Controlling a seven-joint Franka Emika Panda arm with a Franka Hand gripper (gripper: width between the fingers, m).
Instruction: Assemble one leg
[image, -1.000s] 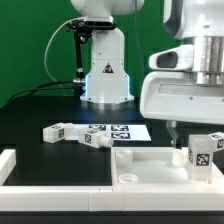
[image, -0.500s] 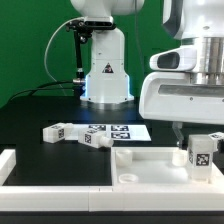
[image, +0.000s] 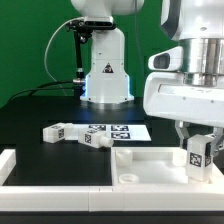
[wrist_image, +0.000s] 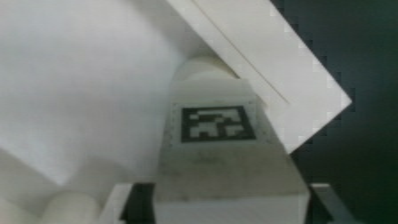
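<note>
My gripper (image: 196, 150) is shut on a white leg (image: 197, 153) with a black-and-white tag, held upright over the right end of the large flat white panel (image: 140, 165). In the wrist view the leg (wrist_image: 222, 140) fills the gap between my fingers (wrist_image: 139, 205), its tip close to the panel's raised rim (wrist_image: 267, 70). Two more legs lie on the black table: one (image: 56, 132) at the exterior view's left and one (image: 97, 139) beside it near the panel's corner.
The marker board (image: 120, 131) lies flat behind the panel. The robot base (image: 105, 70) stands at the back. A white rail (image: 8, 160) runs along the exterior view's left front edge. The rest is black table.
My gripper with the leg has shifted a little toward the exterior view's left. The loose legs have not moved.
</note>
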